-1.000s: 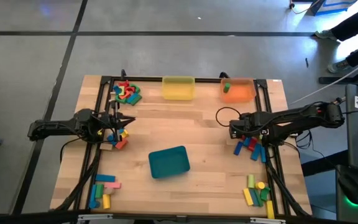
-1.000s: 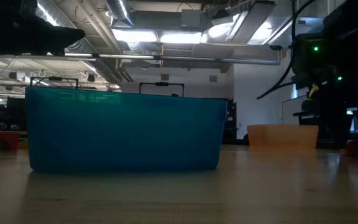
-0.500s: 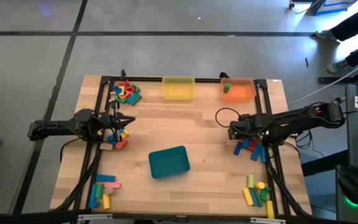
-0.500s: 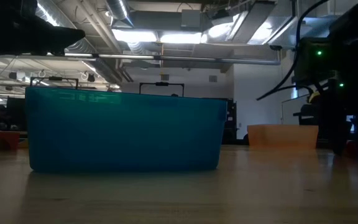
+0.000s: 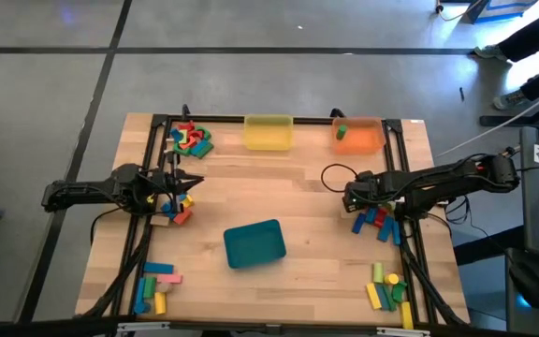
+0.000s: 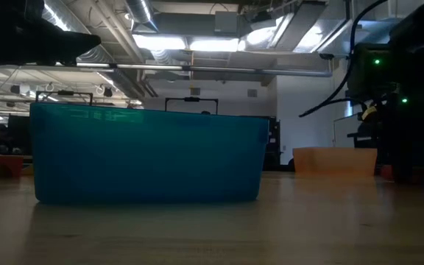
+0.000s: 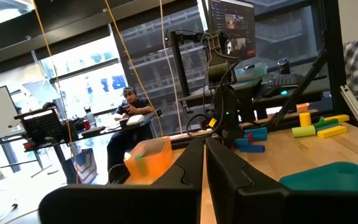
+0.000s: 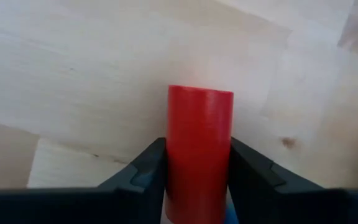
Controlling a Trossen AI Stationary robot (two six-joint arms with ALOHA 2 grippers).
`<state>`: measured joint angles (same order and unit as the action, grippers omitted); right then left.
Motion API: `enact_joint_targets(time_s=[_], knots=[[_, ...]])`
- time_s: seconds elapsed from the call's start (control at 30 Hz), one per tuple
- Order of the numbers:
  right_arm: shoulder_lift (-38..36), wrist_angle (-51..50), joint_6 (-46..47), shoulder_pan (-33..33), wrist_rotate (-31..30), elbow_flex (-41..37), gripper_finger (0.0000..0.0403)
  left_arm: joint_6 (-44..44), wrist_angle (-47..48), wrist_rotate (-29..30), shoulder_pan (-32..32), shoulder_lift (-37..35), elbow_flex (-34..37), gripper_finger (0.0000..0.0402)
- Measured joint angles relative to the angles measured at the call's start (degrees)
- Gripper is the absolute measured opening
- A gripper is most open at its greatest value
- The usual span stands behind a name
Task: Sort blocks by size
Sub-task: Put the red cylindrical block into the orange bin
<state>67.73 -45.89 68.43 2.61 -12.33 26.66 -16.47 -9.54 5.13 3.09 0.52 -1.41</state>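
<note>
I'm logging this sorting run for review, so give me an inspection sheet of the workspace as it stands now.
Surface: wooden table, bare in the middle.
Job's things: block piles at the far left, by the left gripper, near left, by the right gripper and near right; a green block in the orange tray.
Trays: yellow tray and teal tray, nothing seen inside.
Clutter: nothing seen.
Grippers: left gripper shut, empty, at the left edge; right gripper shut on a red cylinder above the table.
Cables: a loop beside the right arm.
Surroundings: a seated person beyond the table.
</note>
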Motion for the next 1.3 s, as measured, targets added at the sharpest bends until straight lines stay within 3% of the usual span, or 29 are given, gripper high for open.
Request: enact_joint_targets(time_s=[0.37,0.67,0.8,1.0,1.3], knots=[[0.07,-2.41,-8.89,0.65,-11.86,8.66,0.0137,0.0,-0.07,0.0,0.0,0.0,0.0,0.0005],[0.02,-1.16,-24.71,12.55,-18.39,18.22,0.014,-0.44,-0.09,0.0,0.0,0.0,0.0,0.0005],[0.02,5.92,-32.39,19.91,-17.02,19.64,0.0139,-0.42,-0.09,0.0,0.0,0.0,0.0,0.0005],[2.37,14.39,-38.14,30.9,-8.19,19.64,0.0145,-0.42,-0.09,0.0,0.0,0.01,0.0,0.0005],[11.44,18.33,-40.41,39.7,-2.61,19.64,0.0147,-0.2,-0.09,0.0,0.0,0.0,0.0,0.0005]])
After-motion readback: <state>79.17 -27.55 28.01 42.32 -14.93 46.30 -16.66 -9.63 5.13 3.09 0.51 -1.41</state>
